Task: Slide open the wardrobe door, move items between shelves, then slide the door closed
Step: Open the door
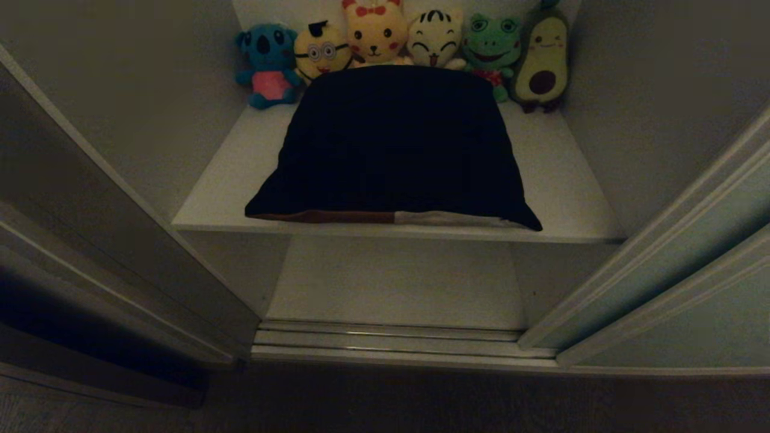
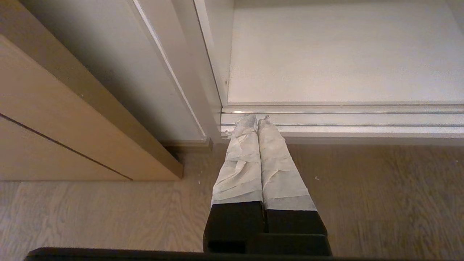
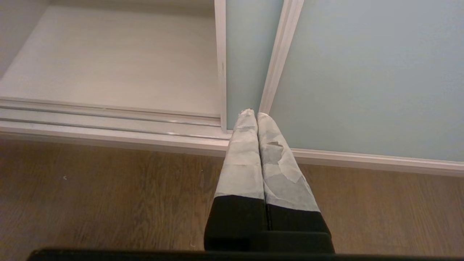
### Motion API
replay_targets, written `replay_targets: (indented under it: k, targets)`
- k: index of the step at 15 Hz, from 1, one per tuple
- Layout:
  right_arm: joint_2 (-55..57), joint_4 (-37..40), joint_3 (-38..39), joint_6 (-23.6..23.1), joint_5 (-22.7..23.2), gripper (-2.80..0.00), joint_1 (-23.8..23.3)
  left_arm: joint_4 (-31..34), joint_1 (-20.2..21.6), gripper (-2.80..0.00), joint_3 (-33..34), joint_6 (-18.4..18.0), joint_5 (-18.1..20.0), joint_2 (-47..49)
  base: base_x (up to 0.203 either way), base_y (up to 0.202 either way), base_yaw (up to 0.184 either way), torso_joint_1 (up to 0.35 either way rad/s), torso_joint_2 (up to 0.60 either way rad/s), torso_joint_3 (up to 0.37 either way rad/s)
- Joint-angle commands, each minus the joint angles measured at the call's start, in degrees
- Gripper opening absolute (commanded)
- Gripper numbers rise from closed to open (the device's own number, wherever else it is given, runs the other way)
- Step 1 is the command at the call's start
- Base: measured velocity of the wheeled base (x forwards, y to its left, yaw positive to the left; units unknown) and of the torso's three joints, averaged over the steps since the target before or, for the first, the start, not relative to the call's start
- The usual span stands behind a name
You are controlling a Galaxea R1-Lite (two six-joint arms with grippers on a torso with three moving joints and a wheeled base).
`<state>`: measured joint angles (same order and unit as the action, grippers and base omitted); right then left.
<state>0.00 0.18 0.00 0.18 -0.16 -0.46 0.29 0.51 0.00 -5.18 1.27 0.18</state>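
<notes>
The tape-wrapped left gripper (image 2: 256, 117) is held above the wood floor (image 2: 108, 214) by the bottom track, fingers pressed together and empty. A black cushion with a rust-brown and pale underside lies on the off-white upper shelf (image 1: 559, 180), before colourful plush toys (image 1: 433, 37). The right gripper (image 3: 252, 113), likewise closed on nothing, is poised near the slid-aside pale grey-green wardrobe door (image 3: 362, 72).

dim, murky head view with bowed edges; bright, evenly lit, sharp wrist views
</notes>
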Motion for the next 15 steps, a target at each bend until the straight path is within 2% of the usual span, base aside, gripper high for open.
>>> replay_targets:
  k: [1,15]
  targets:
    - [0.1,0.0,0.1,0.1,0.0,-2.8,0.0,0.2,0.0,-2.8,0.0,-0.5,0.1,0.2,0.0,0.0,0.0,0.0,0.0,0.0]
    - [0.0,0.1,0.1,-1.3,-0.1,-2.8,0.0,0.1,0.0,-2.8,0.0,0.1,0.0,0.2,0.0,0.0,0.0,0.0,0.0,0.0]
